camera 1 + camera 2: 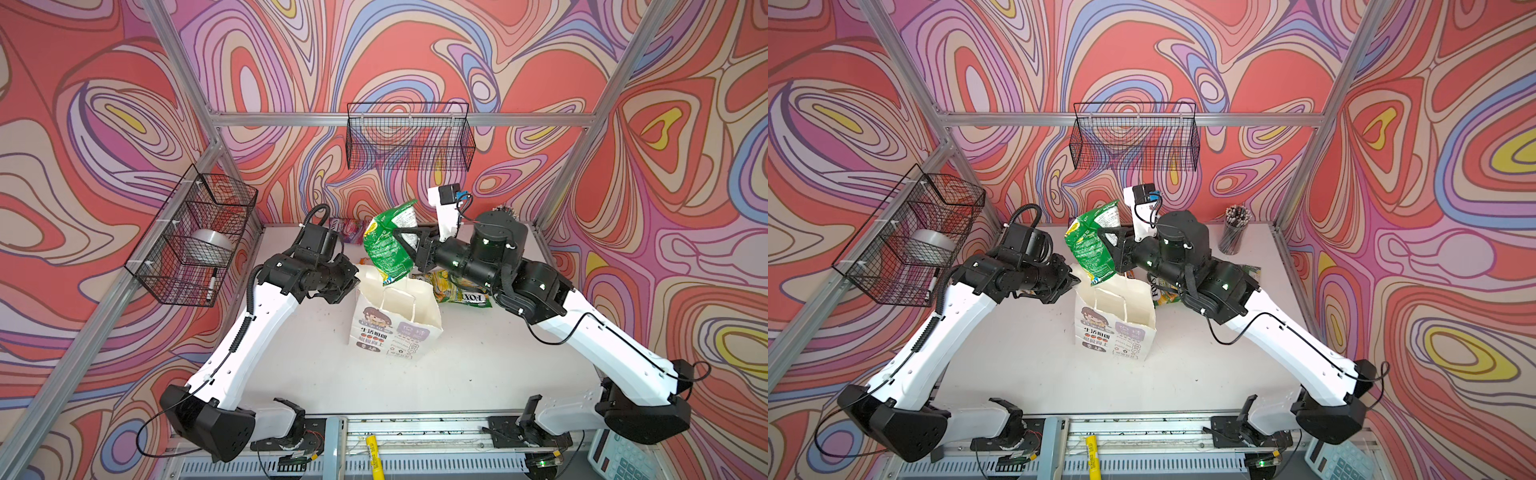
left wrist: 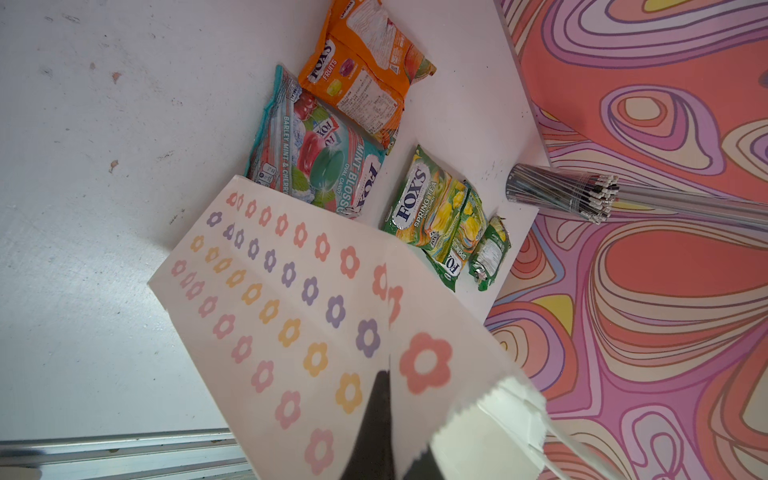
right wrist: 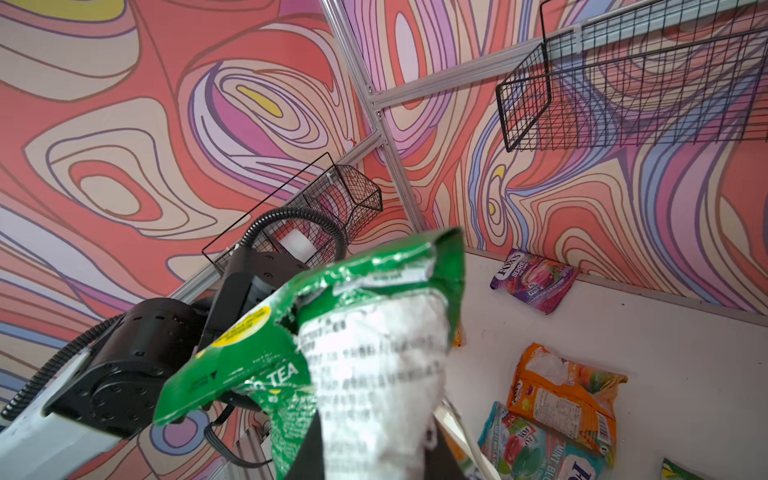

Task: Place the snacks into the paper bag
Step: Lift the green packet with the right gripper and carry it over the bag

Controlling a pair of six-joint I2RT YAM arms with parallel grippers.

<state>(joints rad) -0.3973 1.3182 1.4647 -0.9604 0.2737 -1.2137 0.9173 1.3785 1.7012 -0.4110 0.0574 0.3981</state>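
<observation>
The white paper bag (image 1: 395,320) (image 1: 1115,322) stands upright and open mid-table. My left gripper (image 1: 353,286) (image 2: 390,384) is shut on its flower-printed side wall (image 2: 291,316) at the rim. My right gripper (image 1: 406,246) (image 3: 374,440) is shut on a crumpled green snack packet (image 1: 386,245) (image 1: 1091,245) (image 3: 332,316), which hangs just over the bag's far rim. More snacks lie on the table behind the bag: an orange packet (image 2: 365,75) (image 3: 565,395), a teal one (image 2: 316,158), yellow-green ones (image 2: 432,208) (image 1: 457,291) and a purple one (image 3: 532,278) by the back wall.
Black wire baskets hang on the back wall (image 1: 409,137) and the left wall (image 1: 195,237). A clear cup of pens (image 1: 1233,232) stands at the back right corner. A yellow marker (image 1: 374,455) and a calculator (image 1: 623,457) lie beyond the front rail.
</observation>
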